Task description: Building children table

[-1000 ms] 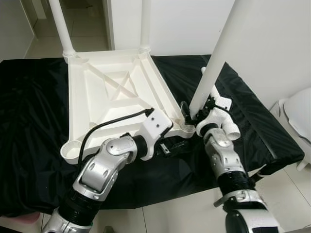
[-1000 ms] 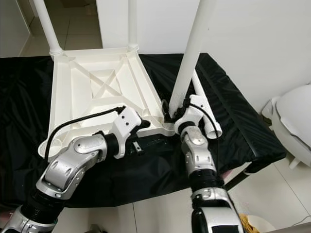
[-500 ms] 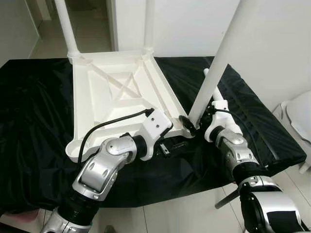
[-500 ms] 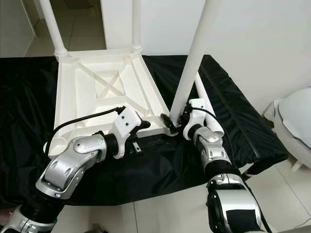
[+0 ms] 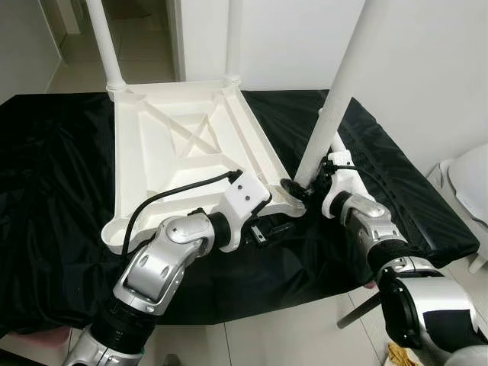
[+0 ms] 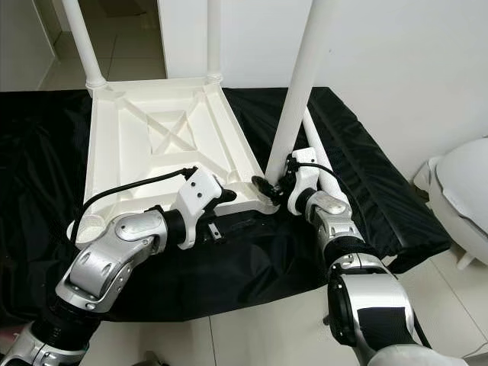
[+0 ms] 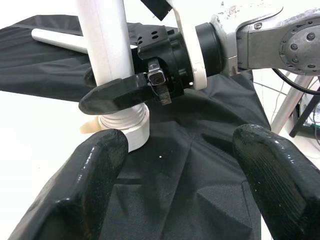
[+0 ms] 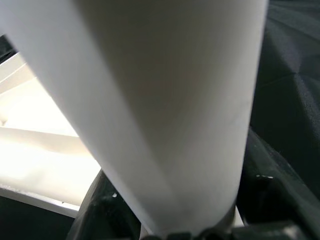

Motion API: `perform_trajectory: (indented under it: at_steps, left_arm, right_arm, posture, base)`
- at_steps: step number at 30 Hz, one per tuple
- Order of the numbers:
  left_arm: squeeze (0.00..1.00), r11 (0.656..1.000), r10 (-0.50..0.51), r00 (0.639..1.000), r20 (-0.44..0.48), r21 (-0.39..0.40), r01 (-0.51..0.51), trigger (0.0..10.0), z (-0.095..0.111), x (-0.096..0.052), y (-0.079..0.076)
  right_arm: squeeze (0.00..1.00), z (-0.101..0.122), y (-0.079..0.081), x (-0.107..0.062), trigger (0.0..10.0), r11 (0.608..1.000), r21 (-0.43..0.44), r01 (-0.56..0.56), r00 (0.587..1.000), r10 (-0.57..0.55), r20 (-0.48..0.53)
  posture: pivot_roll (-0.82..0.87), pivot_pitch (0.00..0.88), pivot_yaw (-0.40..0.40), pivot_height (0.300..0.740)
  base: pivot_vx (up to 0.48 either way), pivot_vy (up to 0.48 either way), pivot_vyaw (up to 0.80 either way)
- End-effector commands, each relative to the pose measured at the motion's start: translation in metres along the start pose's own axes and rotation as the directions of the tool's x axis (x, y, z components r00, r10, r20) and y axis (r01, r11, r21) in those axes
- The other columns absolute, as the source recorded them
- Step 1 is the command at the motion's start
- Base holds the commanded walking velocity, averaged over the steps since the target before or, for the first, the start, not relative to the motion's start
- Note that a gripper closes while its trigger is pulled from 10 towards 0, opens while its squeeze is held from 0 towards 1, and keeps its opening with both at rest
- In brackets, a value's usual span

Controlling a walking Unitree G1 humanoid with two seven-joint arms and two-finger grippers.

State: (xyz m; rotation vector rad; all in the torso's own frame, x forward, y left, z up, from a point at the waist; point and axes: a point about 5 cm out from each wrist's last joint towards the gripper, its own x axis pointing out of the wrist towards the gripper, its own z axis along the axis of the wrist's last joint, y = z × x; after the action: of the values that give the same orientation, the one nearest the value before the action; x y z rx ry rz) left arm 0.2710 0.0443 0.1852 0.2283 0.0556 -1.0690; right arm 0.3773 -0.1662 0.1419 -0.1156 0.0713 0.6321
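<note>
Smooth white plastic tabletop [image 5: 183, 145] and leg [image 5: 335, 91], matt black cloth [image 5: 46, 191], probably glossy rubber fingers [image 7: 95, 170].

Bright, even light; sharp frames

From my feed, both arms are brushed silver shells with ribbed black joint sections. The left arm [image 5: 164, 259] has a white wrist block with two small screw holes and a black cable [image 5: 169, 196] looping off it. The right arm [image 5: 366, 229] has a white wrist housing too, and chunky glossy black fingers [image 7: 115, 95].
</note>
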Motion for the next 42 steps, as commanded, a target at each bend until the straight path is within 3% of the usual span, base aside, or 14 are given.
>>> perform_trajectory:
  at_steps: [1, 6, 9, 16, 21, 26, 27, 30, 31, 33, 35, 39, 40, 42]
  left_arm:
    - [0.0, 1.0, 0.002, 1.0, -0.001, 0.012, -0.002, 10.0, 0.001, 0.001, 0.0]
    - [0.0, 1.0, 0.015, 1.0, -0.001, 0.005, -0.015, 10.0, 0.001, 0.0, 0.0]
    - [0.0, 1.0, 0.018, 1.0, 0.0, 0.003, -0.018, 10.0, 0.001, 0.0, 0.0]
    - [0.0, 1.0, 0.023, 1.0, 0.0, -0.005, -0.023, 10.0, -0.001, 0.0, 0.0]
    - [0.0, 1.0, 0.021, 1.0, 0.007, -0.016, -0.021, 10.0, 0.0, 0.001, -0.002]
    - [0.0, 1.0, 0.016, 1.0, 0.008, -0.018, -0.016, 10.0, 0.0, 0.002, -0.003]
    - [0.0, 1.0, 0.013, 1.0, 0.008, -0.019, -0.013, 10.0, 0.0, 0.002, -0.004]
    - [0.0, 1.0, 0.011, 1.0, 0.007, -0.019, -0.011, 10.0, -0.001, 0.003, -0.004]
    - [0.0, 1.0, 0.01, 1.0, 0.006, -0.019, -0.01, 10.0, -0.001, 0.003, -0.004]
    - [0.0, 1.0, 0.01, 1.0, 0.006, -0.019, -0.01, 10.0, -0.001, 0.003, -0.004]
    - [0.0, 1.0, 0.014, 1.0, 0.008, -0.019, -0.014, 10.0, 0.0, 0.003, -0.003]
    - [0.0, 1.0, 0.018, 1.0, 0.01, -0.02, -0.018, 10.0, 0.0, 0.003, -0.003]
    - [0.0, 1.0, 0.02, 1.0, 0.01, -0.02, -0.02, 10.0, 0.0, 0.003, -0.003]
    - [0.0, 1.0, 0.02, 1.0, 0.01, -0.02, -0.02, 10.0, 0.0, 0.003, -0.003]
  right_arm:
    - [0.0, -0.002, 0.001, 0.001, 0.0, 1.0, -0.001, -0.024, 0.999, 0.024, -0.029]
    - [0.0, -0.015, 0.001, -0.004, 0.0, 0.995, 0.098, -0.008, 0.998, 0.013, -0.055]
    - [0.0, -0.018, 0.003, -0.005, 0.0, 0.994, 0.11, 0.01, 0.998, -0.004, -0.055]
    - [0.0, -0.019, 0.014, 0.003, 0.0, 0.953, 0.214, 0.213, 0.974, -0.224, 0.03]
    - [0.0, -0.012, 0.025, 0.006, 0.0, 0.875, 0.296, 0.384, 0.907, -0.417, 0.057]
    - [0.0, -0.008, 0.032, 0.007, 0.0, 0.837, 0.319, 0.445, 0.871, -0.488, 0.063]
    - [0.0, -0.005, 0.038, 0.008, 0.0, 0.796, 0.319, 0.514, 0.829, -0.556, 0.052]
    - [0.0, -0.004, 0.042, 0.008, 0.0, 0.766, 0.316, 0.56, 0.798, -0.601, 0.045]
    - [0.0, -0.002, 0.047, 0.008, 0.0, 0.716, 0.331, 0.615, 0.752, -0.659, 0.028]
    - [0.0, -0.002, 0.047, 0.008, 0.0, 0.716, 0.331, 0.615, 0.752, -0.659, 0.028]
    - [0.0, 0.0, 0.06, 0.011, 0.0, 0.679, 0.366, 0.636, 0.729, -0.685, 0.006]
    - [0.0, 0.001, 0.058, 0.008, 0.0, 0.669, 0.364, 0.648, 0.72, -0.694, -0.006]
    - [0.0, 0.001, 0.056, 0.007, 8.2, 0.672, 0.345, 0.655, 0.719, -0.695, -0.013]
    - [0.0, 0.001, 0.056, 0.007, 8.2, 0.672, 0.345, 0.655, 0.719, -0.695, -0.013]
  posture:
    - [-0.01, 0.0, -0.041, 0.74]
    - [0.0, 0.007, -0.047, 0.74]
    - [-0.01, 0.013, -0.05, 0.74]
    - [-0.02, 0.031, -0.058, 0.74]
    - [-0.03, 0.038, -0.057, 0.74]
    - [-0.04, 0.04, -0.057, 0.74]
    - [-0.04, 0.041, -0.055, 0.74]
    - [-0.04, 0.041, -0.055, 0.74]
    - [-0.04, 0.044, -0.058, 0.74]
    - [-0.04, 0.044, -0.058, 0.74]
    - [-0.03, 0.042, -0.063, 0.74]
    - [-0.03, 0.038, -0.066, 0.74]
    - [-0.03, 0.037, -0.067, 0.74]
    - [-0.03, 0.037, -0.067, 0.74]
  base:
    - [0.0, 0.0, 0.0]
    - [0.0, 0.0, 0.0]
    - [0.0, 0.0, 0.0]
    - [0.0, 0.0, 0.0]
    - [0.0, 0.0, 0.0]
    - [0.0, 0.0, 0.0]
    - [0.0, 0.0, 0.0]
    - [0.0, 0.0, 0.0]
    - [0.0, 0.0, 0.0]
    - [0.0, 0.0, 0.0]
    - [0.0, 0.0, 0.0]
    - [0.0, 0.0, 0.0]
    - [0.0, 0.0, 0.0]
    - [0.0, 0.0, 0.0]
